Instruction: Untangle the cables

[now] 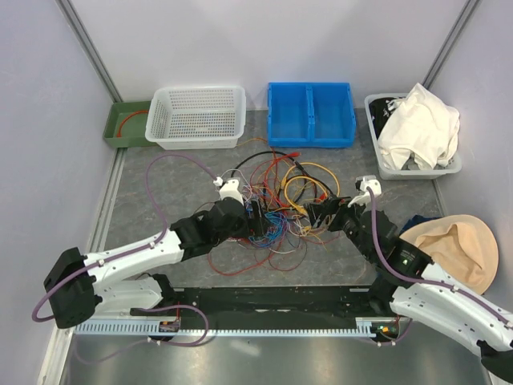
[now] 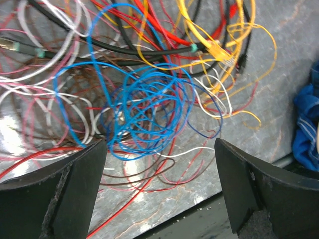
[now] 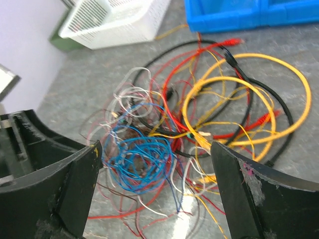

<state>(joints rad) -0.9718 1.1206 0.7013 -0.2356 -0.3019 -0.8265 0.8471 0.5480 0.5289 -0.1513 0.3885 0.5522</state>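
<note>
Left gripper (image 2: 158, 159) and right gripper (image 3: 155, 154) hover, jaws spread wide, over the cables (image 1: 276, 228). White basket (image 1: 196, 116) and blue bin (image 1: 311, 114) stand beyond.

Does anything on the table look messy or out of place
Yes. The cables lie in one tangled heap mid-table, with the blue wire balled tight. White cloth also bulges over its bin.

A: Where are the cables (image 1: 276, 204)?
B: In the middle, a jumble between the left gripper (image 1: 255, 218) and the right gripper (image 1: 322, 213) (both at its edges).
A: Behind it?
B: White basket (image 1: 196, 120), blue bin (image 1: 290, 114), side by side.
</note>
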